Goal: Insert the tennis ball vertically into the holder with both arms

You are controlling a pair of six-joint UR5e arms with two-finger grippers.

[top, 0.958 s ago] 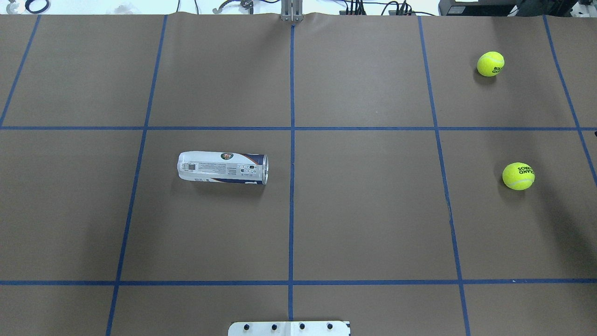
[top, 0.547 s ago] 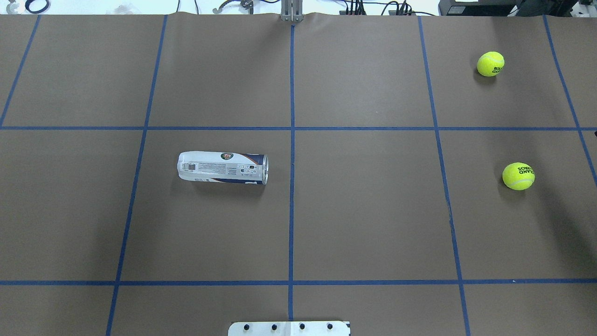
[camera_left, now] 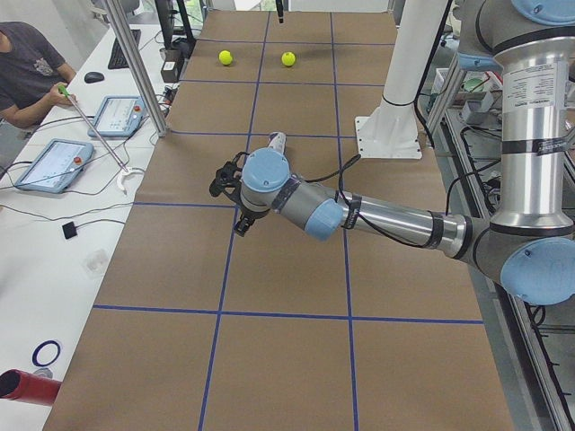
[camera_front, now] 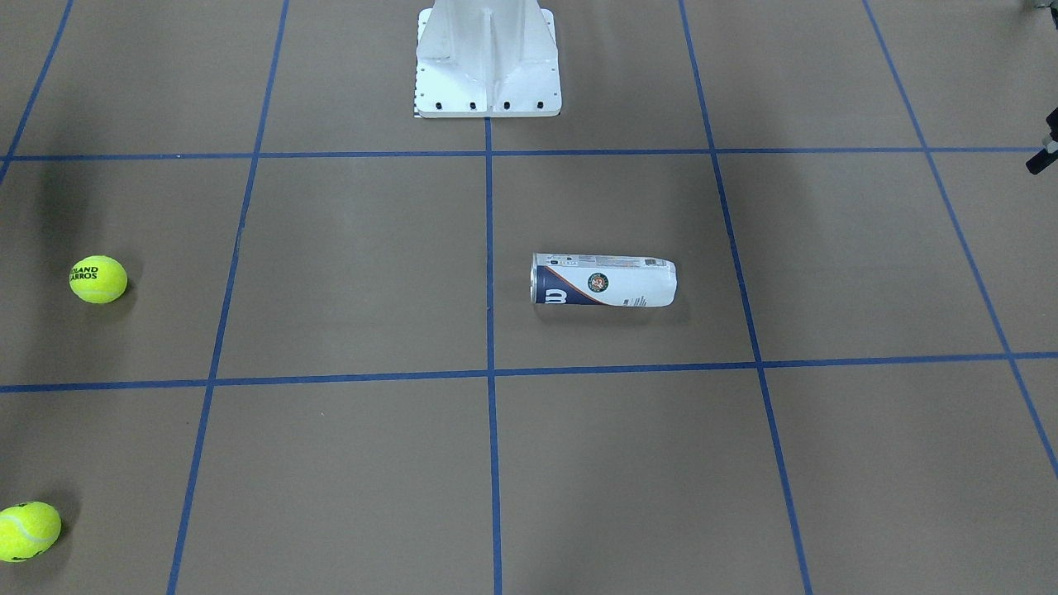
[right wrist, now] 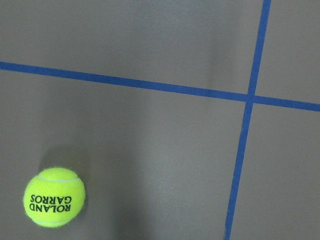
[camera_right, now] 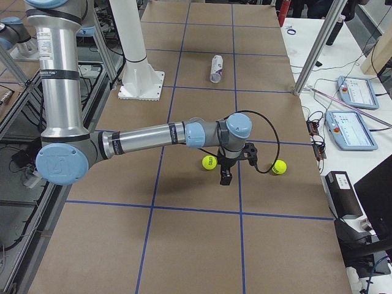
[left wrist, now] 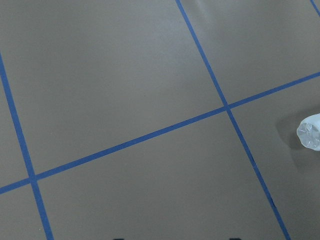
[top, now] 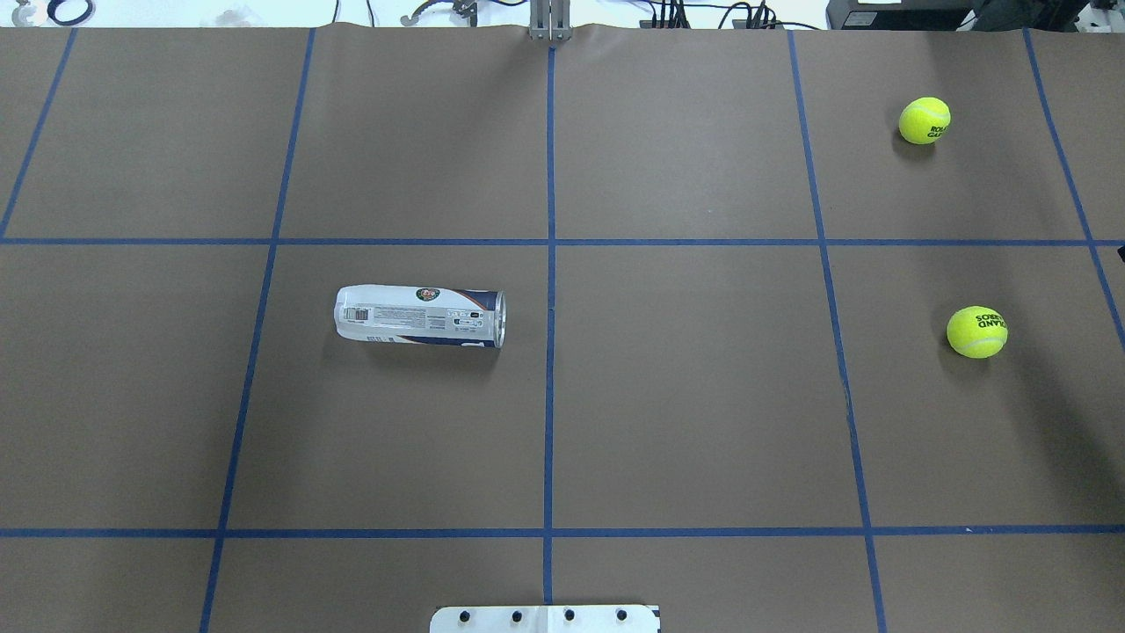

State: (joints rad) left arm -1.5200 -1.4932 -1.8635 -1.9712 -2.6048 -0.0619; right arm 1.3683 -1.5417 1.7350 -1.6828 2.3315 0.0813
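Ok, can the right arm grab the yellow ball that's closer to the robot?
Probably yes. The right pincer hangs near that ball, which lies in the open, with nothing between them.

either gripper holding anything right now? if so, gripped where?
Nothing is held. The holder lies on its side on the table; the tennis balls rest free there. The left gripper and right gripper hang clear of them.

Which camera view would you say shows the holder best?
Overhead exterior: the holder lies on its side, rim and label clear. Front-facing shows the logo; side views show it small; left wrist catches one end; right wrist nothing.
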